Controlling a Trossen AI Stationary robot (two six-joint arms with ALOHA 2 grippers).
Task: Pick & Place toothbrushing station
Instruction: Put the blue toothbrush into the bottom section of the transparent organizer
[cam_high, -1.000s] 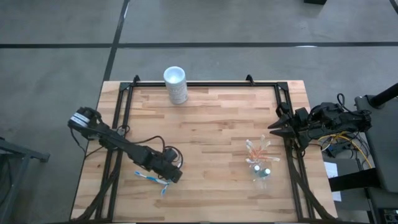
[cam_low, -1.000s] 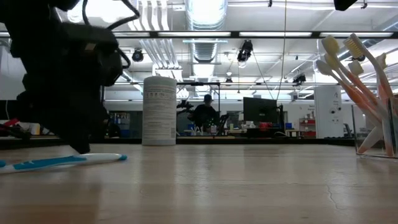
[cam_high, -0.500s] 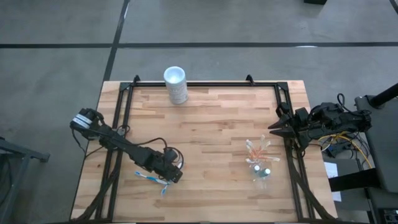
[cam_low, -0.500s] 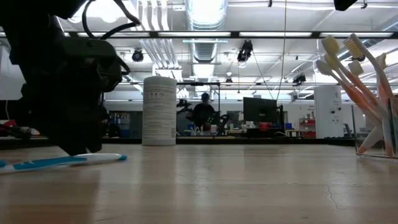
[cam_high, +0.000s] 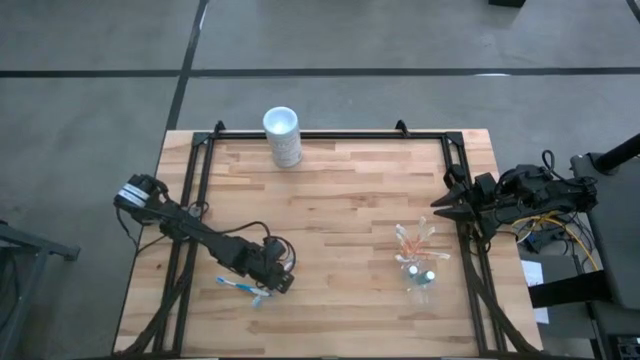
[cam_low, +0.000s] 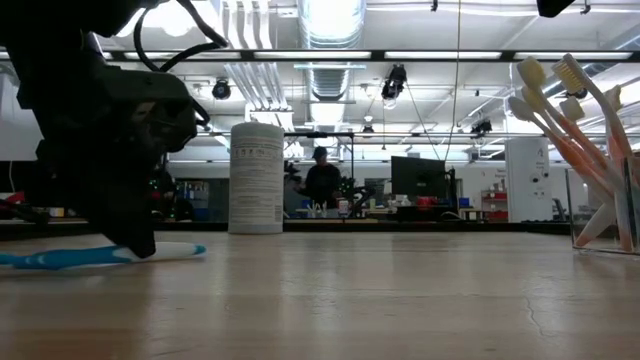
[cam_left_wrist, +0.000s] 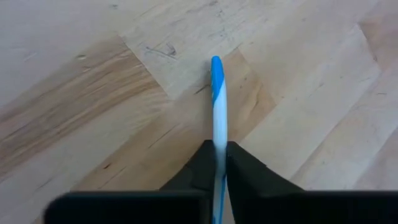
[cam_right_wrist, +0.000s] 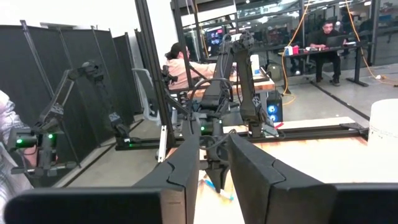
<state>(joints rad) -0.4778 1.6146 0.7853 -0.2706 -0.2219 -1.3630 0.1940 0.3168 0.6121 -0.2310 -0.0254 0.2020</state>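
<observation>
With my left gripper (cam_left_wrist: 219, 163) low on the desk (cam_high: 340, 190), its fingers (cam_left_wrist: 200, 167) pinch a blue-and-white toothbrush (cam_left_wrist: 217, 106); the clear cup (cam_high: 420, 278) stands well apart, beside my right gripper (cam_high: 440, 203), fingers narrowly parted, holding nothing.

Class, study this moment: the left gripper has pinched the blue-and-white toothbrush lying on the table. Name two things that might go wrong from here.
1. The left gripper pinches the thin blue-and-white toothbrush with much of it sticking out beyond the fingertips, so it may swing or slip when lifted.
2. The clear plastic cup already holds several orange-and-white toothbrushes leaning outward; inserting another could knock them or tip the cup.
</observation>
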